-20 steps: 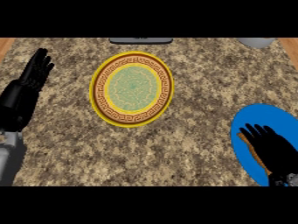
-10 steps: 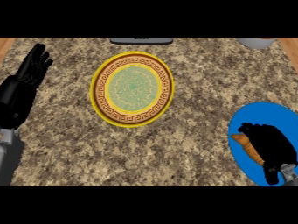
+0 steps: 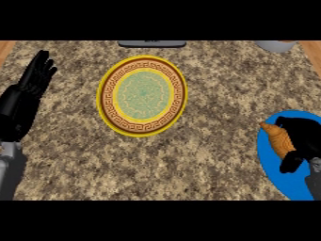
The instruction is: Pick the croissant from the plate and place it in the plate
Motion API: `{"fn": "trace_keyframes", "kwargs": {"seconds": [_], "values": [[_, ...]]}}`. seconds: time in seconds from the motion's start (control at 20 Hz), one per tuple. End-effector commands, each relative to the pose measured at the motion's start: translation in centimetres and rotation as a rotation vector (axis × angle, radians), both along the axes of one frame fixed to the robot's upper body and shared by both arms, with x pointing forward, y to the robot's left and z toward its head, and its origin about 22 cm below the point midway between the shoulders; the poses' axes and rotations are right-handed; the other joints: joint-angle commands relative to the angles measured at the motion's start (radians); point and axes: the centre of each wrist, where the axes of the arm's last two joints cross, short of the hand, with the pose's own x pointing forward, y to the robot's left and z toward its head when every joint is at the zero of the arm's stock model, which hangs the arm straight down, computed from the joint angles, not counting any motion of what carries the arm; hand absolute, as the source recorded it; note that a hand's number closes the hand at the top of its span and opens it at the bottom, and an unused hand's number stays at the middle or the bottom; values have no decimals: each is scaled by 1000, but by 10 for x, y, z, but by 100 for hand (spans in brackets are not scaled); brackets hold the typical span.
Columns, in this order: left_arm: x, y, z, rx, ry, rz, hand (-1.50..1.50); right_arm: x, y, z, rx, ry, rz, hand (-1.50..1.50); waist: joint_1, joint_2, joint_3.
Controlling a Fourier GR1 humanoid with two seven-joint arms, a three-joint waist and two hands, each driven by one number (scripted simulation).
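Change over the last second: my right hand [image 3: 308, 139] was lying fairly flat over the blue plate [image 3: 288, 184] with the croissant [image 3: 275, 141] almost hidden. It has since curled, and the fingers and thumb are now wrapped round the croissant, whose pointed brown end sticks out on the inner side of the hand. Reading: the grasp looks made, so the pick step is closing. I cannot tell whether the croissant is clear of the plate or still resting on it. The blue plate sits at the bench's [image 3: 212, 155] right edge, towards the near corner, and is partly cut off by the view. The target, I judge, is the patterned plate [image 3: 142, 94], empty, in the middle of the bench nearer the far edge and well apart from the blue one. Between the two plates there is only bare bench top, so an up-and-leftward carry has open room. My left hand [image 3: 13, 115] rests released, fingers straight and up, by the left edge, clear of that path. A grey object [image 3: 152, 44] and a pale vessel [image 3: 277, 45] sit on the far edge, beyond the target. I should avoid overshooting towards them.
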Motion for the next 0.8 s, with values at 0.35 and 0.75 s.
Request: {"fn": "trace_keyframes", "kwargs": {"seconds": [0.35, 0.75], "values": [[0, -3, 2, 2, -6, 16, 0, 11, 13, 49, 216, -246, 18, 150, -7, -2, 5], [-7, 10, -9, 2, -8, 12, 0, 15, 68, 111, 525, -456, 266, 150, -1, -2, 5]]}}
